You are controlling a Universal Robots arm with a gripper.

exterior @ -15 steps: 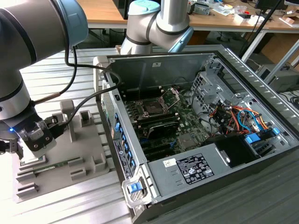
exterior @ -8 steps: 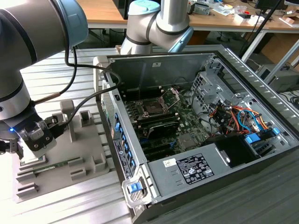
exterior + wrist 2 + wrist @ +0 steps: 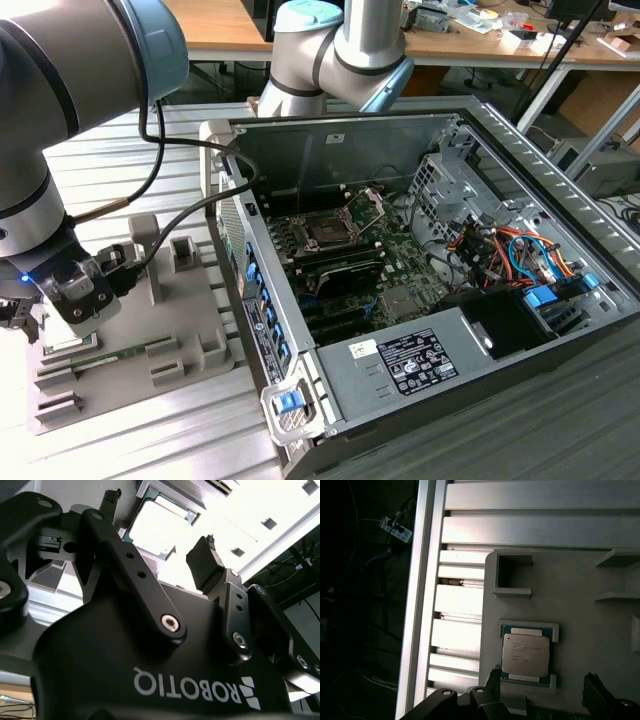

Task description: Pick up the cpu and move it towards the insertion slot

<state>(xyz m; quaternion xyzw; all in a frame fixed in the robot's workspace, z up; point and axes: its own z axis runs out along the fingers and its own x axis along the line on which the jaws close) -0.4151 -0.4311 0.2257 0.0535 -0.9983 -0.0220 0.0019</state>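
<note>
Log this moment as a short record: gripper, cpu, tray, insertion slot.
gripper: open, over the tray, fingers either side of the cpu
cpu: flat in its tray recess, pale face up, not gripped
tray: on the slatted table, at the exterior view's left of the computer case
insertion slot: inside the open case, load plate raised

Slatted aluminium table (image 3: 90, 175), grey tray (image 3: 190, 330) beside open computer case (image 3: 320, 150), both on it
</note>
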